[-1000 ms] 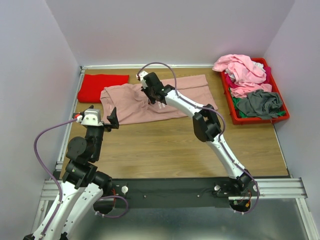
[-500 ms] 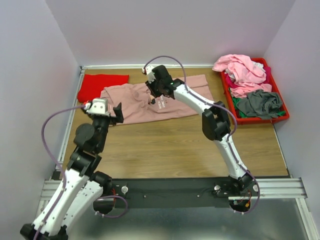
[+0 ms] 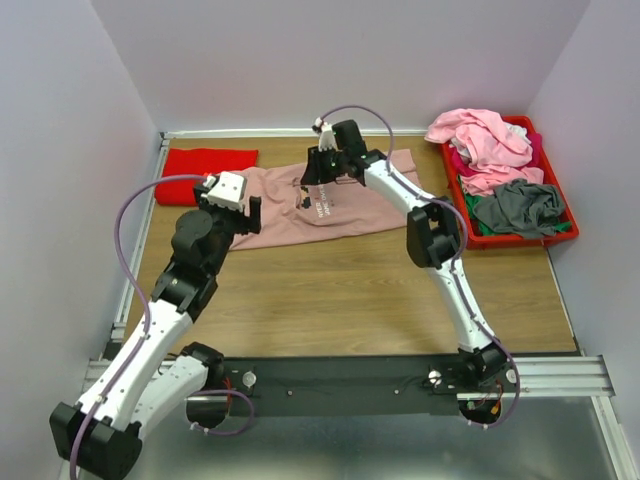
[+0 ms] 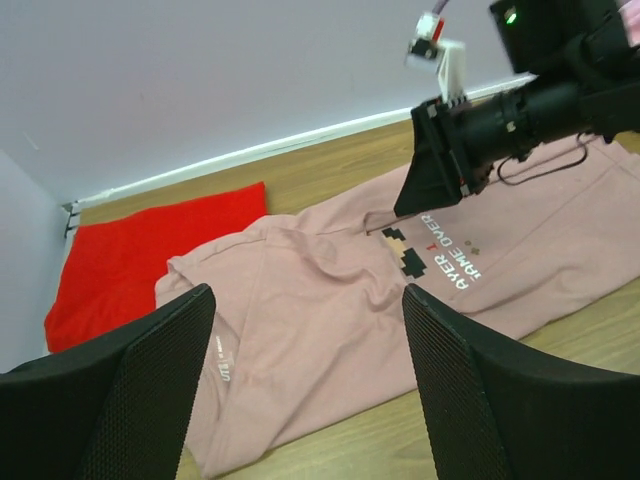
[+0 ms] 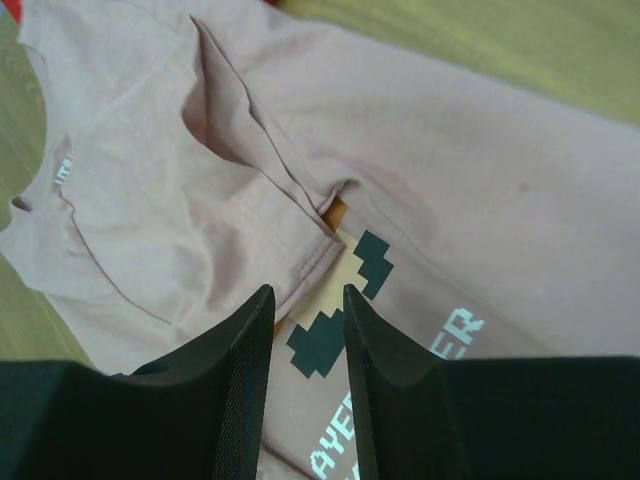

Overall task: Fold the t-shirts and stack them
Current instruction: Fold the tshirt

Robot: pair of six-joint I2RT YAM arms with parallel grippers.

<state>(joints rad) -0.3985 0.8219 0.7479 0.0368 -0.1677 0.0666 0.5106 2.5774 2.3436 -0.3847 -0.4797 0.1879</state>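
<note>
A dusty-pink t-shirt [image 3: 280,215] lies spread on the desk [image 3: 350,290] near the far wall, its long axis running left to right with the collar toward the left. The right claw [image 3: 318,182] hovers directly over the chest print, fingers a narrow way apart and holding nothing, with a loose fold edge just beneath. The left claw [image 3: 245,215], fingers wide apart and empty, hangs at the collar end and is probably the nearer one for that side. A folded red t-shirt [image 3: 205,172] lies just beside, at far left
</note>
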